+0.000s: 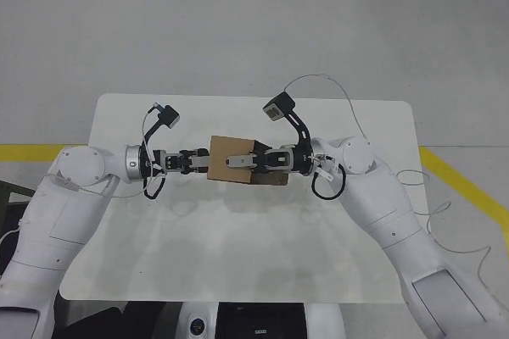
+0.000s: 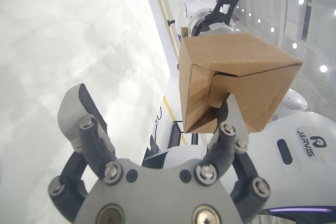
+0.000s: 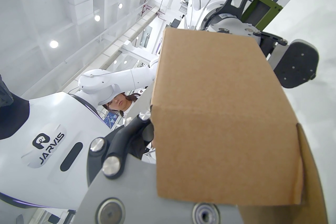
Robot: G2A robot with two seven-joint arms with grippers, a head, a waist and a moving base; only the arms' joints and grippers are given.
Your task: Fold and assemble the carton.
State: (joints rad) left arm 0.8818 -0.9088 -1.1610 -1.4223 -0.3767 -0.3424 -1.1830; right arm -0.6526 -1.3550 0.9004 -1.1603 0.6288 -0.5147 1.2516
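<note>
Carton: a brown cardboard carton (image 1: 229,146), folded into a box shape, is held up off the bench over its far middle, between the two grippers, long side running left to right.
Carton, left end: the end panels (image 2: 236,93) are only partly folded in and leave a gap, and one tab stands slightly proud.
Carton, right end: a loose flap (image 3: 312,172) sticks out beyond the body.
Right gripper: the right gripper (image 1: 236,160) comes in from the right and clamps the carton. One grey finger lies across the top face in the top view. In the right wrist view one of its fingers (image 3: 140,107) runs along the carton's side, and the other is hidden behind the cardboard.
Left gripper: the left gripper (image 2: 157,96) meets the carton's left end with its fingers spread wide. One finger (image 2: 233,112) is pushed in under the folded end tab; the other finger (image 2: 84,109) stands free, well apart from the cardboard.
Bench: a white bench (image 1: 153,246) with rounded corners lies beneath both arms.
Floor: a yellow line (image 1: 17,152) runs along the grey floor on either side of the bench.
</note>
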